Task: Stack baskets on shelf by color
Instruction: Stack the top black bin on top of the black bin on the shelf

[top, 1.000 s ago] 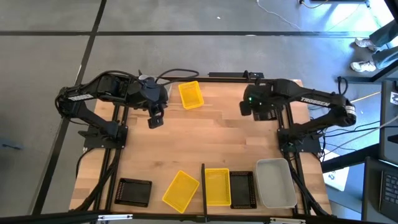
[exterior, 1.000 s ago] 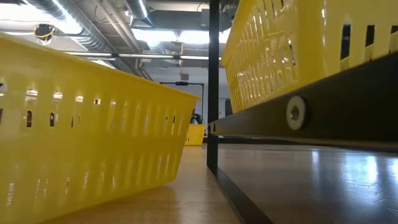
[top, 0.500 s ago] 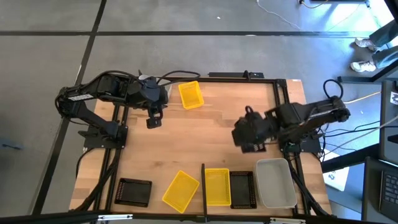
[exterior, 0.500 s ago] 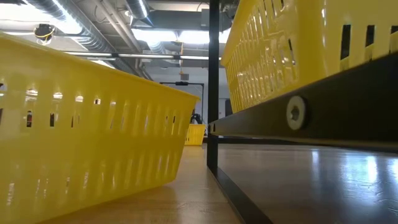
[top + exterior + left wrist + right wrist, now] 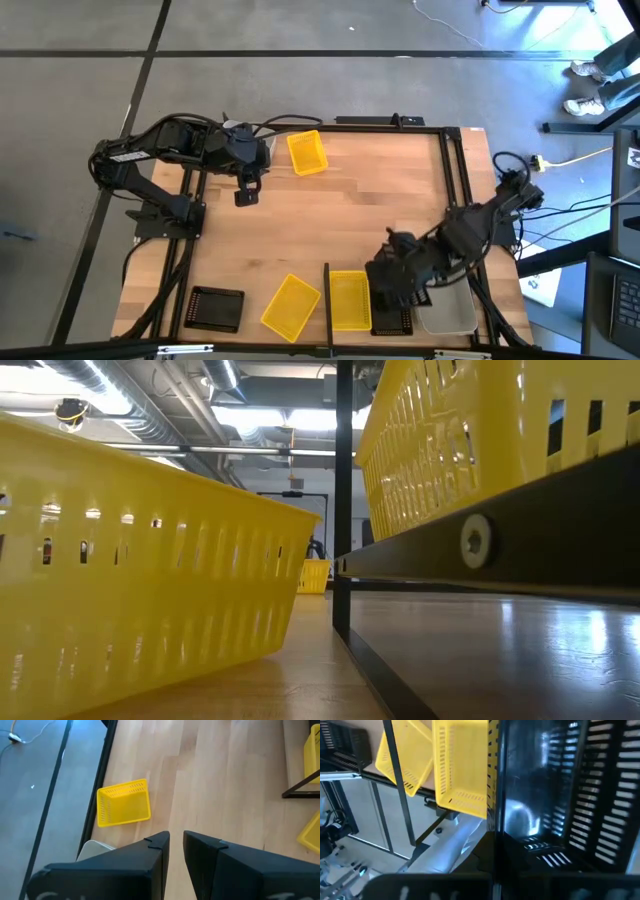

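Observation:
The high view shows my left gripper (image 5: pixel 245 194) hovering over the far-left table, its fingers close together, beside a yellow basket (image 5: pixel 307 152) that sits on the table on its base. My right gripper (image 5: pixel 385 285) hangs over the black basket (image 5: pixel 390 312) near the table's near edge. That basket sits between a yellow basket (image 5: pixel 348 298) and a grey-white basket (image 5: pixel 447 312) on the shelf, right of its dark divider (image 5: pixel 327 290). Left of the divider, a second yellow basket (image 5: pixel 291 305) lies askew and another black basket (image 5: pixel 217 308) rests flat. The right half of the right wrist view is filled by black mesh (image 5: pixel 590 795).
The right arm crosses the grey-white basket and hides part of it. Bare plank table (image 5: pixel 340 225) lies open in the middle. Dark frame rails (image 5: pixel 190 250) run along both sides. In the low view, yellow baskets (image 5: pixel 130 560) and the shelf's dark edge (image 5: pixel 500 550) stand close in front.
My right arm has swung from the table's far right toward the near edge and risen a little, ending over the black basket on the shelf. The baskets have stayed where they were.

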Motion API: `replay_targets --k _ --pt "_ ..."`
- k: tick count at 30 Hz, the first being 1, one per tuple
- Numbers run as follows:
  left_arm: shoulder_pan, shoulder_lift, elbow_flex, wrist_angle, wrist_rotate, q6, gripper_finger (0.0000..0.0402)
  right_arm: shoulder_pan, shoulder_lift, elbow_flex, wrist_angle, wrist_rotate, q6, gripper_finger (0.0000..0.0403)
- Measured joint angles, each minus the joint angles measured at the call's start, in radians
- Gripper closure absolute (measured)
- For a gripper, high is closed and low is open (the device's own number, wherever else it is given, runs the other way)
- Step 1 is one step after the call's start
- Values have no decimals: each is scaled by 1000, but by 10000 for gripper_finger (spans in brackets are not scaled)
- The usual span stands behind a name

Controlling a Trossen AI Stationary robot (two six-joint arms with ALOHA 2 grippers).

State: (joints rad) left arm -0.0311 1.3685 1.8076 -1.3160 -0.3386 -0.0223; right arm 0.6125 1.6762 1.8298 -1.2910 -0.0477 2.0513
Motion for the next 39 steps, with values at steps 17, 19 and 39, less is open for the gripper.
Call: replay_targets --k 17,19,39 --pt "0 0 0 -1 0 35 354 75 180 36 58 11 218 399" --pt "0 0 0 -1 0 39 354 74 188 36 57 12 218 399" --pt "0 0 0 -32 0 61 354 74 190 30 41 99 143 355"
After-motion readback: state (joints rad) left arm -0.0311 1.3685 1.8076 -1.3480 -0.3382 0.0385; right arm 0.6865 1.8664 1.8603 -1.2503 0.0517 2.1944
